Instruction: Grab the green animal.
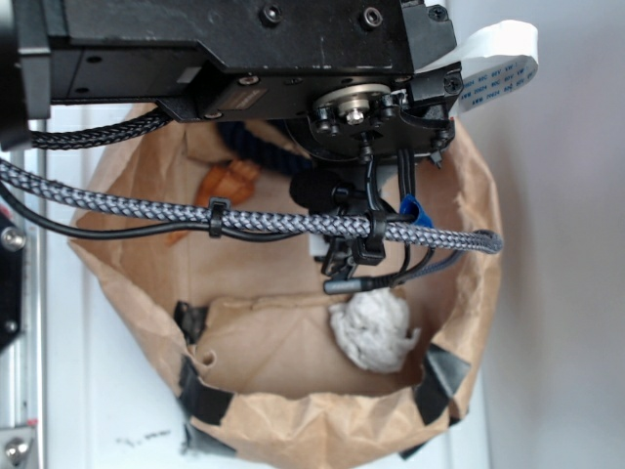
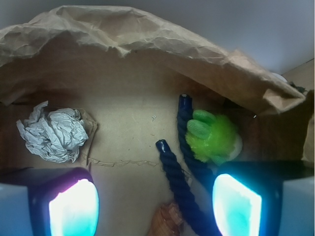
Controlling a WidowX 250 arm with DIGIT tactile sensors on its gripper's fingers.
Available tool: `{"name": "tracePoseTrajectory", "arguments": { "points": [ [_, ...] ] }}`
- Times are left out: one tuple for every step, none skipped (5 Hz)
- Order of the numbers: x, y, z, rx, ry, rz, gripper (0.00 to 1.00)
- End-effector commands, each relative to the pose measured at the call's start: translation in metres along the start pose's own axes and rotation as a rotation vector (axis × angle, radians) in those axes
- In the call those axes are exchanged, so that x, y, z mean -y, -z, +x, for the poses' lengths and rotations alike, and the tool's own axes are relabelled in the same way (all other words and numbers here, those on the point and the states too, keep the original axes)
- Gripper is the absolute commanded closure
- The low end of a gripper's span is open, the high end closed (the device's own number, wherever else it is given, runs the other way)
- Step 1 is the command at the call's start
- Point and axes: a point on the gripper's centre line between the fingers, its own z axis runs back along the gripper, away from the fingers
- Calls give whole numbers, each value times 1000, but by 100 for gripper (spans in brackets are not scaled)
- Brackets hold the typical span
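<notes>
- From my wrist view I see the green animal (image 2: 212, 136) lying on the floor of the paper bag (image 2: 123, 34), toward the right side, close under the bag's crumpled far wall.
- It is touching a dark blue rope (image 2: 183, 167) on its left — one rope end rises beside it, the other end sits just left of that.
- My gripper (image 2: 155, 206) hangs spread wide: the two lit fingertips (image 2: 74, 209) stand well apart at the bottom corners of the wrist view, with nothing between them but bag floor, rope and the orange toy.
- The right fingertip sits just below the green animal; I cannot tell whether it touches.
- A crumpled white paper ball (image 2: 53, 133) lies at the left side of the bag floor, well apart from the plush.
- An orange toy (image 2: 167, 221) peeks in at the bottom edge, beside the rope.
- From the exterior view the arm's black housing (image 1: 244, 49) and braided cable (image 1: 244, 223) cover most of the bag — the plush is hidden there; only the paper ball (image 1: 373, 330), the orange toy (image 1: 227, 186) and part of the rope show.
</notes>
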Motion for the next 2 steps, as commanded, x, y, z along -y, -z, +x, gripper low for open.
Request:
{"name": "tracePoseTrajectory", "arguments": {
  "points": [
    [-5, -3, 7, 81, -5, 15, 0],
    [-8, 8, 0, 94, 14, 16, 0]
  ]
}}
